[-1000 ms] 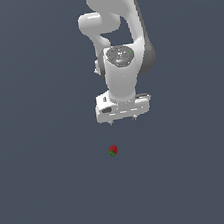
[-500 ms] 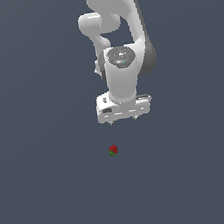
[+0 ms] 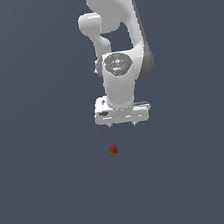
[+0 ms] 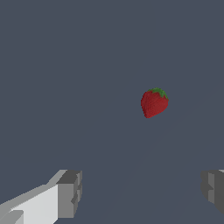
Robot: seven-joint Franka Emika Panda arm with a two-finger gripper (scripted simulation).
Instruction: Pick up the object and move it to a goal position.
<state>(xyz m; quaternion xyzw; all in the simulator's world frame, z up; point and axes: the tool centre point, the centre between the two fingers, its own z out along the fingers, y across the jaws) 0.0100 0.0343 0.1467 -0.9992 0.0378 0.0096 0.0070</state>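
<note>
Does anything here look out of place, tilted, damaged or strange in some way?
Nothing stands out. The strawberry lies whole on its side on the plain grey surface, apart from the arm. The gripper hangs open, not touching the strawberry, with nothing between its fingers.

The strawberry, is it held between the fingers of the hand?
No, the strawberry lies apart from the open hand, with no finger touching it.

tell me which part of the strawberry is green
The leafy cap at one end of the strawberry is green; the rounded body is red. The gripper is open, apart from it.
</note>
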